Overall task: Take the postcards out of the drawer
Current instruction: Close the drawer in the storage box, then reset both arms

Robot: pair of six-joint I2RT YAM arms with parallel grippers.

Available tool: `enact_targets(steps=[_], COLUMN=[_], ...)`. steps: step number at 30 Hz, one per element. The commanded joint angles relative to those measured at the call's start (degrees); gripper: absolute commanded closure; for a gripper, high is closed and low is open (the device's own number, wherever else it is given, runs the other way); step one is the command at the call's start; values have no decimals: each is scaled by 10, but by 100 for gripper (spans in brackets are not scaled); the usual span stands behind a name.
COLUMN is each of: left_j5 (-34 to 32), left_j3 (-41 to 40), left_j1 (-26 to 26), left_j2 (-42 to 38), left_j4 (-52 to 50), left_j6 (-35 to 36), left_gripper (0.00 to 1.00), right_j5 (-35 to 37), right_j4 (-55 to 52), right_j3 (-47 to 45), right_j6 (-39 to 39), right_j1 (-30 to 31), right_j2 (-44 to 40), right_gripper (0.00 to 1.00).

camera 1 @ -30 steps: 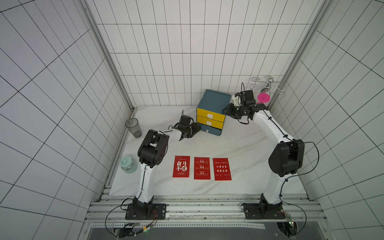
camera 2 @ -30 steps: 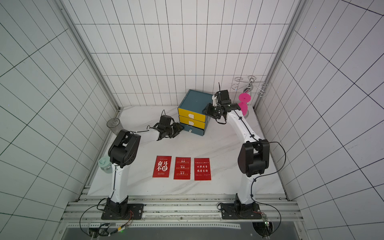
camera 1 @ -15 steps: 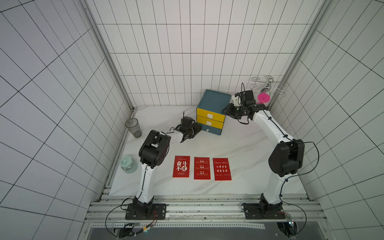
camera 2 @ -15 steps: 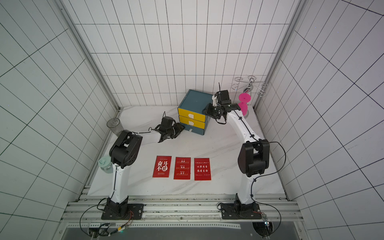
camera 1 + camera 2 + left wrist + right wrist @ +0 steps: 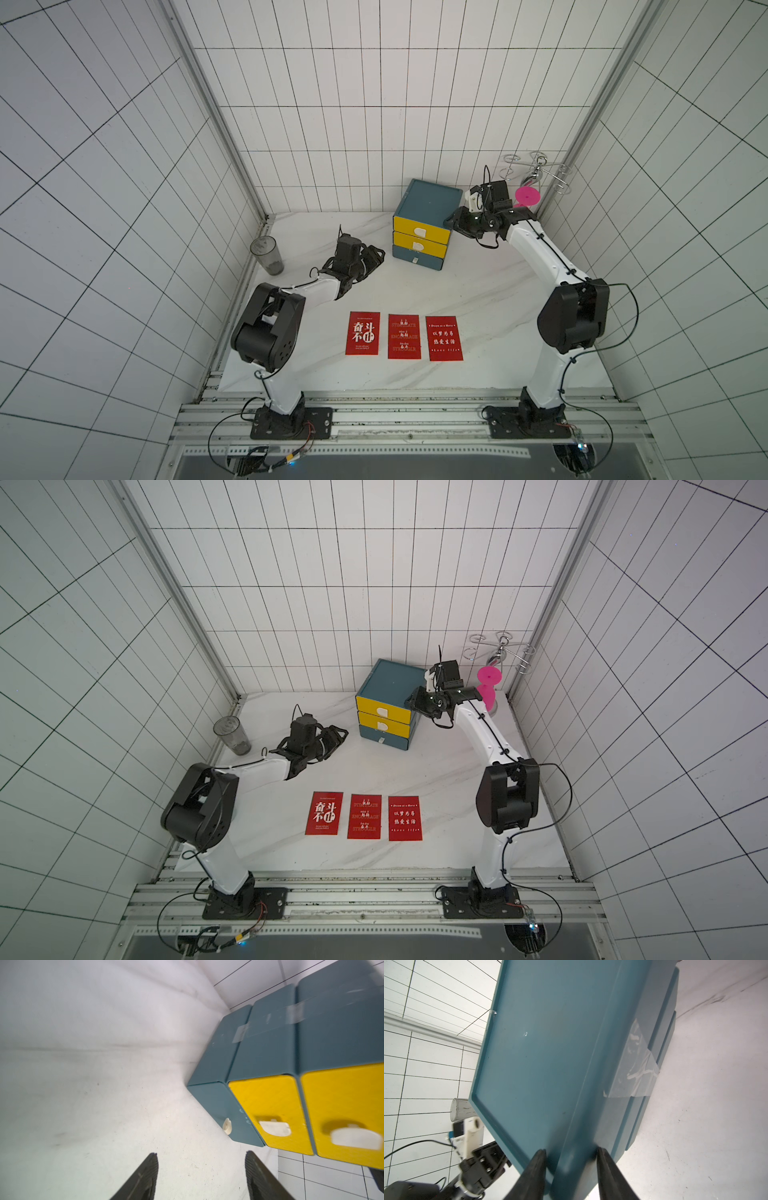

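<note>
Three red postcards lie flat in a row on the white table near its front: one at the left [image 5: 363,333] [image 5: 324,813], one in the middle [image 5: 404,336] and one at the right [image 5: 444,338]. At the back stands the teal drawer cabinet [image 5: 428,199] [image 5: 550,1053]; both its yellow drawers and its teal bottom drawer [image 5: 417,258] [image 5: 228,1109] are pushed in. My left gripper [image 5: 376,255] [image 5: 200,1154] sits low over the table, left of the bottom drawer, open and empty. My right gripper [image 5: 451,222] [image 5: 570,1150] is part open around the cabinet's upper right front corner.
A grey tumbler [image 5: 268,255] stands at the table's left edge. A pink spool-shaped stand [image 5: 527,194] and a wire rack [image 5: 536,170] occupy the back right corner behind the right arm. Tiled walls enclose the table on three sides.
The left arm's elbow has swung down toward the table's front and its gripper has drawn slightly left, away from the cabinet, with fingers wider. The right arm has not moved.
</note>
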Motion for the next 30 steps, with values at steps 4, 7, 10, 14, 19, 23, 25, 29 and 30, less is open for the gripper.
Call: enact_targets(steps=[4,7,10,14,19,23,25,29,30], left_j5=[6,12,21,11,-20,-118,-145,-223,-237], left_j3=[-41,-52,-71,-107,-142,-190,-228,-319,-340], left_j1=[34,59,96,148,205,215,215,215,215], left_j2=[-101,-138,-181,-253,-329,-389,-418,-451,-453], left_j4=[-54,-77,-91,-89,-107,-108,-77,14,39], left_j6=[114,132,148,173,213,255,294,329,339], left_gripper=[26,23,23,20,1,1,1,1,1], right_j5=[-7,-23,-23,-13,45,122,170,264,273], right_j4=[-24,-34,-40,-39,-6,50,75,119,140], right_j3=[53,82,97,84,-112,-307,-391,-507,-535], right_j6=[2,-4,-17,-39,-74,-112,-129,-141,-160], right_j1=[-10,-12,-15,-24,-43,-65,-81,-103,-106], right_j2=[0,-1,-22,-81,-234,-359,-407,-459,-467], right_gripper=[57,56,54,52,48,44,42,26,24])
